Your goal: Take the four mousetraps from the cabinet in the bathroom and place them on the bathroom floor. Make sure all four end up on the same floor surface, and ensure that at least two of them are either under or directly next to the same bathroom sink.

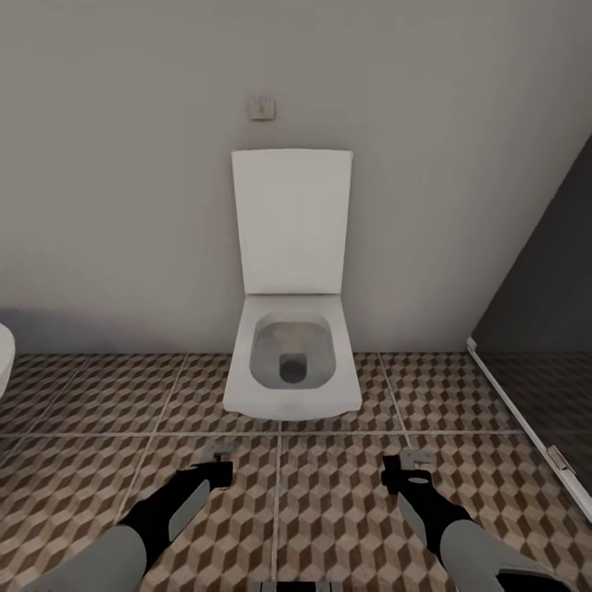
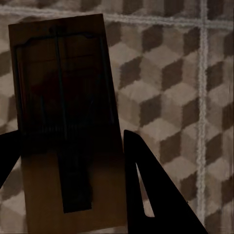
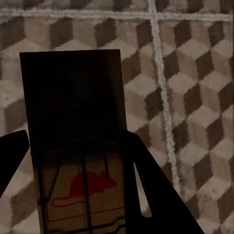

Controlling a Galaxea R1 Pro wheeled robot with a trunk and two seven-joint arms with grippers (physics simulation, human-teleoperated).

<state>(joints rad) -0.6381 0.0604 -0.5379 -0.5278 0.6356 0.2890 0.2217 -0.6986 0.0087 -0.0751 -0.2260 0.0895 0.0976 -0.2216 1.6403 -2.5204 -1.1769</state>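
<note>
Both arms are out low in front of the robot, over the bathroom floor (image 1: pixel 99 403) with its cube-pattern tiles. Left gripper (image 1: pixel 220 462) is pinching a mousetrap (image 2: pixel 66 126): in the left wrist view the dark brown board sits between the two black fingers (image 2: pixel 161 195), wire frame facing the camera, tiles behind it. Right gripper (image 1: pixel 404 471) is pinching a second mousetrap (image 3: pixel 78 146): in the right wrist view the board sits between the fingers (image 3: pixel 156 195), the end nearer the camera shows a red mouse print on tan wood, the far end is in shadow. Both traps are held above the tiles, not lying on them. Ahead of the grippers, centred between them, stands a white toilet (image 1: pixel 292 362) with lid up against the grey wall (image 1: pixel 123 205). A dark glass panel (image 1: pixel 551 329) runs off beyond the right gripper.
</note>
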